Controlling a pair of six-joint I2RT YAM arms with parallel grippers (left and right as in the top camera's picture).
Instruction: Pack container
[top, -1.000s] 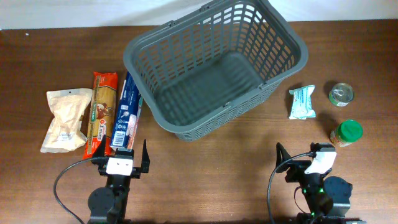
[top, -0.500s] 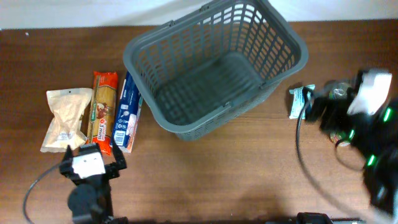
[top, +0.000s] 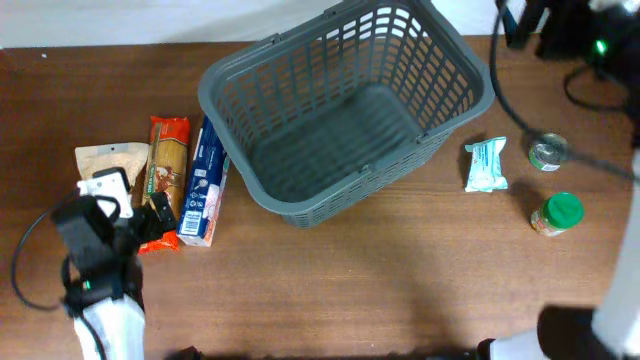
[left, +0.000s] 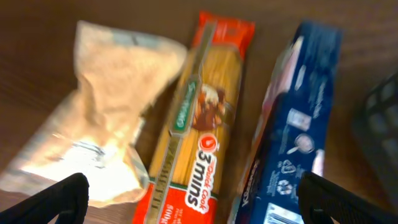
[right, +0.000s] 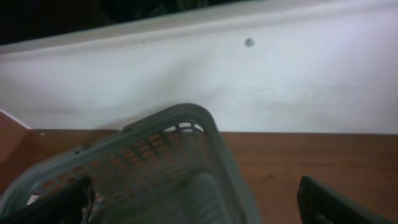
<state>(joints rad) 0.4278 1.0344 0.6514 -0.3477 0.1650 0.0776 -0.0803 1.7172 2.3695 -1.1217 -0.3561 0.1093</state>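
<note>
Empty container (top: 432, 76) sits mid-table, open top ready for loading; left claw (left: 205, 200), spread wide, hovers over the spaghetti pack (left: 200, 127), seemingly lining up a grasp, while right claw (right: 196, 202), equally wide, hangs near the container's far corner.

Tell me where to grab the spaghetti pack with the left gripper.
Probably across its narrow width near mid-length, coming straight down: the spaghetti pack lies flat, long and slim, with the beige pouch and blue box close beside it.

Left claw (left: 198, 202), right claw (right: 196, 202): both spread wide.
</note>
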